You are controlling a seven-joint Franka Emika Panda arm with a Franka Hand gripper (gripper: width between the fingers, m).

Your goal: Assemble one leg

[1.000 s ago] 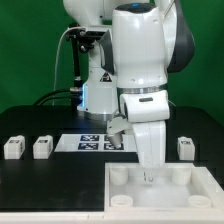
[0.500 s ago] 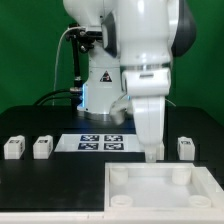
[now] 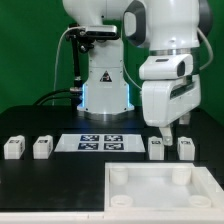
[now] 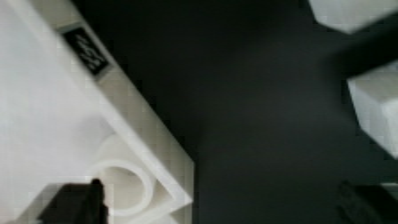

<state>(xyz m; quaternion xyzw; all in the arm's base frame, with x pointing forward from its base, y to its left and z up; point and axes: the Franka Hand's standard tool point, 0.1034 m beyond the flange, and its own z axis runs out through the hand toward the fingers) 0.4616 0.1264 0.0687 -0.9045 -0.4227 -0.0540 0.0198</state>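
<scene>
1. Toward the table (image 3: 50, 185) edge on the exterior view's right, the fingers (image 3: 165, 128) hang up in the air. They are just beside the leg (image 3: 156, 147) and do not touch it. From this side I cannot tell how wide they are.
2. What could go wrong: the leg is small, and another leg (image 3: 186, 148) stands just beside it, nearer that same edge. If the fingers come down a bit off, I think they could bump the wrong one or tip the leg over.
3. The big panel (image 3: 160, 185) lies near the front edge. A leg carried too low could knock its rim.
4. The leg looks like a little white block standing on the table. I can see a tag on it from here. Two more legs (image 3: 41, 147) stand near the other side edge, and the marker board (image 3: 100, 141) lies between.
5. On the wrist view, the fingers (image 4: 71, 204) are wide open. Only dark table and the panel's corner show between them, so they hold nothing.
6. The panel edge shows there too, with a black tag (image 4: 84, 50) and a round socket (image 4: 125, 180). Some white shapes (image 4: 374, 100) are blurry. They may be legs, but I cannot tell which.
</scene>
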